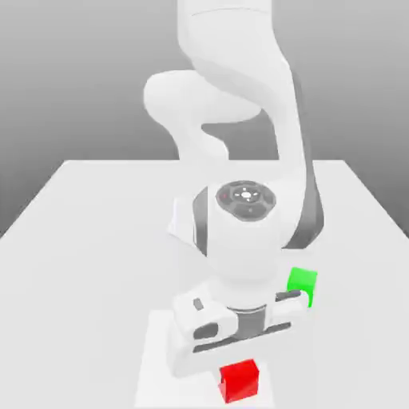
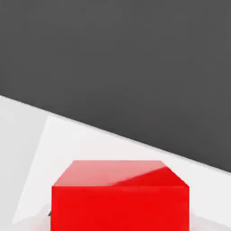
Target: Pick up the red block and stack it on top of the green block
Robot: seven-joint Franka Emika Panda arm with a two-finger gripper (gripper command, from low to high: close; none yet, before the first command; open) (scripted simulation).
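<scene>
The red block [image 1: 240, 379] is at the near edge of the white table [image 1: 96, 224], directly under my gripper [image 1: 233, 345], whose white hand hangs just above it and hides part of its top. In the hand view the red block [image 2: 119, 196] looms very close, with its top face and one side showing. The green block [image 1: 302, 285] stands on the table a short way behind and toward the exterior view's right of the hand, which partly covers it.
The arm's white body [image 1: 240, 224] rises over the middle of the table. The table edge [image 2: 135, 140] runs close behind the red block in the hand view, with dark floor beyond it.
</scene>
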